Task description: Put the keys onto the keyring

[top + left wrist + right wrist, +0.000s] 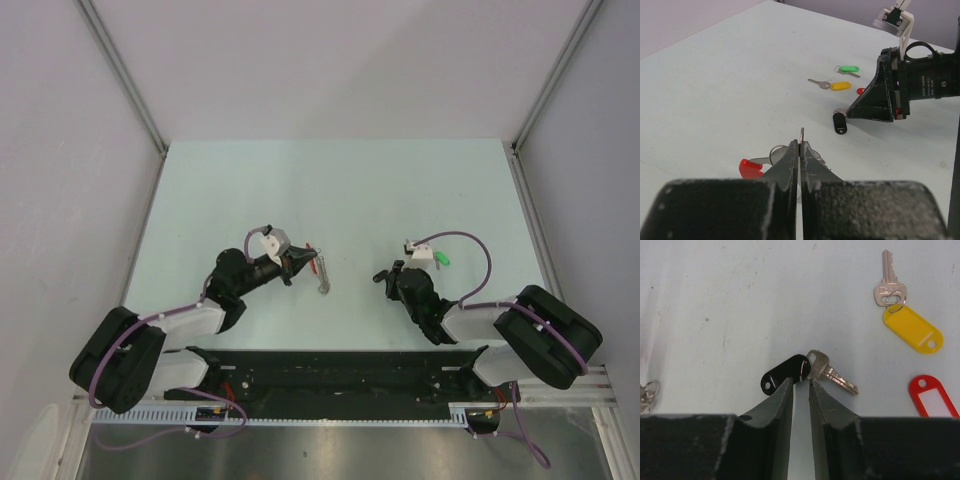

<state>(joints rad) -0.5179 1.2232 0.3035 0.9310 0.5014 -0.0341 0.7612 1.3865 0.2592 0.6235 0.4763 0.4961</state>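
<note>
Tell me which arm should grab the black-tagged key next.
Probably right. The right gripper sits at the black-tagged key, jaws slightly apart; the left gripper is shut on the keyring.

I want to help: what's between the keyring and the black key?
Just bare table between the keyring and black key, in the left wrist view.

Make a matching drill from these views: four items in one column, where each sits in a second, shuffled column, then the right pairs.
Things
1. black-tagged key
2. yellow-tagged key
3. green-tagged key
4. keyring

Places
A. pinched in the left tool
B. the key farthest off in the left wrist view
C. at the tips of the right tool
D. lying free on the table near the red-tagged key

Pairs: 1-C, 2-D, 3-B, 4-A
</note>
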